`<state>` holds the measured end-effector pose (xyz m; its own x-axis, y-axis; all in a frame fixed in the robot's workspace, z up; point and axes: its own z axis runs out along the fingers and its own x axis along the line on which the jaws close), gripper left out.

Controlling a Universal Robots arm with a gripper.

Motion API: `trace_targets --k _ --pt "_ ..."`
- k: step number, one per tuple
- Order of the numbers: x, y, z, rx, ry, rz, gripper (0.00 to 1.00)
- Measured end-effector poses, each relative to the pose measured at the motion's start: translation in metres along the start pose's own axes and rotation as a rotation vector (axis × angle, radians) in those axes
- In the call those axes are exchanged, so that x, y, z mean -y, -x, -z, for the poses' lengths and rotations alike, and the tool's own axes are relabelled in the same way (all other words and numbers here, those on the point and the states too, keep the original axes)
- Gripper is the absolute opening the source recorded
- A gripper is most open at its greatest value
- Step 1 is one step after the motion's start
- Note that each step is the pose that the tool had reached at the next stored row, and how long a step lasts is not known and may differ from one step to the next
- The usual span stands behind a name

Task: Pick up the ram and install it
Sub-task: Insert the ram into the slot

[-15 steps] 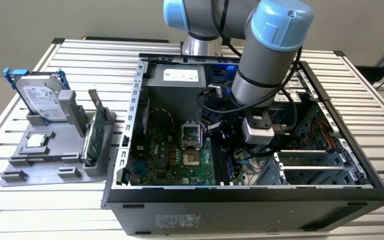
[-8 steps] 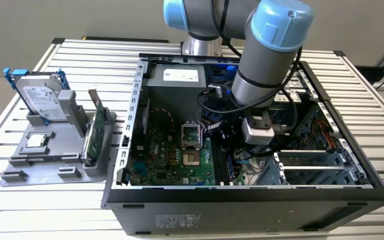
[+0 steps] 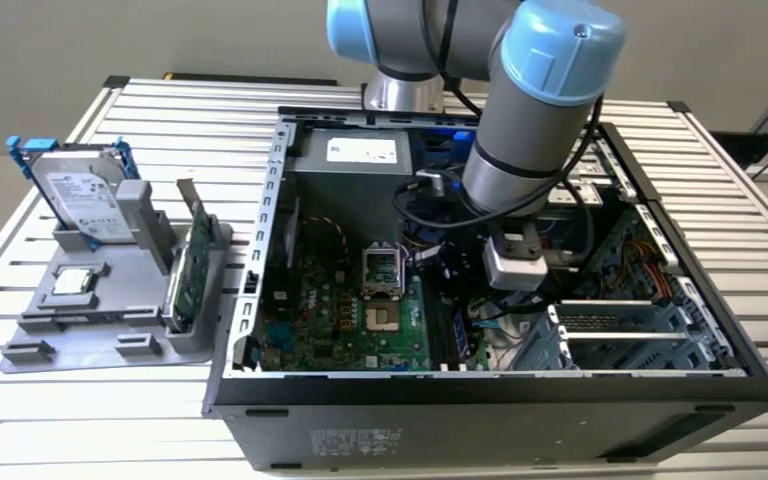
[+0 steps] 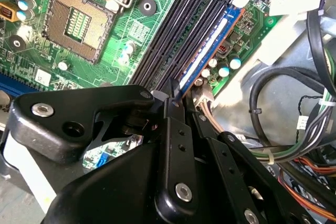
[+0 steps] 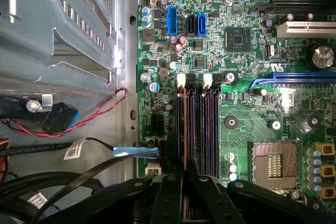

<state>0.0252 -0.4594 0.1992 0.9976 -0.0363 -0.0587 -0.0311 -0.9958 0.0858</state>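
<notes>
Fingers (image 4: 178,145) of black metal, belonging to the gripper (image 4: 173,97) of the grey and light-blue robot arm (image 3: 544,120), are drawn close together and clamp the upper edge of the ram (image 4: 207,45), a slim blue-green circuit-board stick. Their tips meet on one end of it. The ram stands on edge inside one of the long black memory slots on the green motherboard (image 3: 344,310). In the first wrist view it shows edge-on as a thin brownish line (image 5: 185,129) running away from the gripper (image 5: 185,178). Parallel black slots lie just beside it, and the square silver processor socket (image 4: 79,22) sits near them on the same board.

In the exterior view the gripper (image 3: 498,300) hangs low inside the open black computer case (image 3: 491,400), at about three o'clock from the motherboard. The case lies on a counter (image 3: 197,110) of silver metal slats. At nine o'clock from the case sits a grey plastic holder (image 3: 91,300). It carries a silver hard drive in a blue frame (image 3: 84,195) standing upright at its eleven o'clock corner, a broad green expansion card (image 3: 195,270) on edge along its three o'clock side, and a small square chip (image 3: 75,282) lying flat near its middle.
</notes>
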Motion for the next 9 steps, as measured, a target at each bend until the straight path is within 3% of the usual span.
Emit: trace_targets --k 9 --pt "0.0041 0.0000 -0.0014 0.0000 -0.0027 0.000 0.00"
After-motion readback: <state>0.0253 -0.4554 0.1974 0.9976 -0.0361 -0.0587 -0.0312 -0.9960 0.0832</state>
